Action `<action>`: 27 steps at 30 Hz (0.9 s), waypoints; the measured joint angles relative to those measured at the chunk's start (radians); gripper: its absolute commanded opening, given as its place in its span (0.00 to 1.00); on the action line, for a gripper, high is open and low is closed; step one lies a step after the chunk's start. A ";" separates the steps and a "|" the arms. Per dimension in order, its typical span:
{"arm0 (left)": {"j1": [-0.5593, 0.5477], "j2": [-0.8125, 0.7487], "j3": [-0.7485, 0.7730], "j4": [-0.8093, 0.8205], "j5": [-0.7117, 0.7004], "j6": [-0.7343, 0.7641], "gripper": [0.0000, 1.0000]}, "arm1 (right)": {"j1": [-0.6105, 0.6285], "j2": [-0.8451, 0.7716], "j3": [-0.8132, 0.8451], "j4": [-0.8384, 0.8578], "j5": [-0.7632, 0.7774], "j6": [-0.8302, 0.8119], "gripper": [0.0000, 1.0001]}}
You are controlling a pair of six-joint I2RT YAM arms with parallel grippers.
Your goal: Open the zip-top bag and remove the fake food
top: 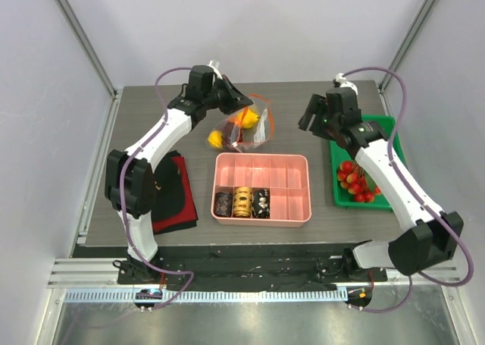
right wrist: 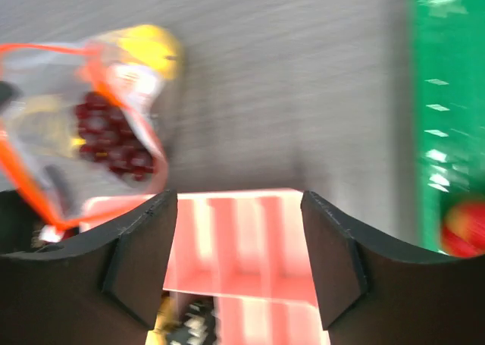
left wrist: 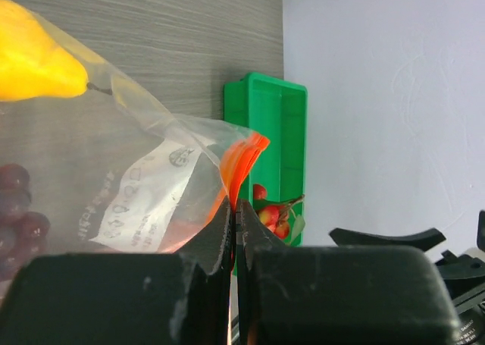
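The left gripper [left wrist: 233, 216] pinches the red-orange zip strip of the zip-top bag [top: 254, 129] at the far middle of the tabletop [top: 303, 95], just beyond the far edge of a pink tray [top: 295, 201]. The jaws are pressed together on the strip. The bag is clear, crinkled plastic with a white printed label, and its mouth gapes, the orange strip pulled into a loop. Whether its lower end rests on the tabletop cannot be told.

The fake food shows through the plastic: a yellow pear-shaped piece [left wrist: 38, 64], another yellow piece [top: 216, 139] and a dark purple grape bunch [right wrist: 114, 136].

The right gripper [right wrist: 239, 201] hangs with its fingers spread and nothing between them, well apart from the bag, over the bare tabletop between it and a green tray [top: 383, 125] at the right edge. A red fruit cluster [top: 356, 182] lies in that tray's near half. Three dark and gold patterned cylinders [top: 242, 202] fill near-left compartments of the pink tray. A red and black cloth [top: 174, 197] lies at the left edge.
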 measured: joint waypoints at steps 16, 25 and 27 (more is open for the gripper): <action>-0.047 0.044 0.108 0.023 0.001 -0.074 0.00 | 0.170 0.325 0.166 0.199 -0.180 0.080 0.42; -0.051 0.070 0.121 0.035 0.002 -0.083 0.00 | 0.181 0.332 0.262 0.069 -0.063 0.070 0.56; -0.052 0.073 0.124 0.038 0.002 -0.085 0.00 | 0.190 0.328 0.311 0.016 -0.017 0.051 0.60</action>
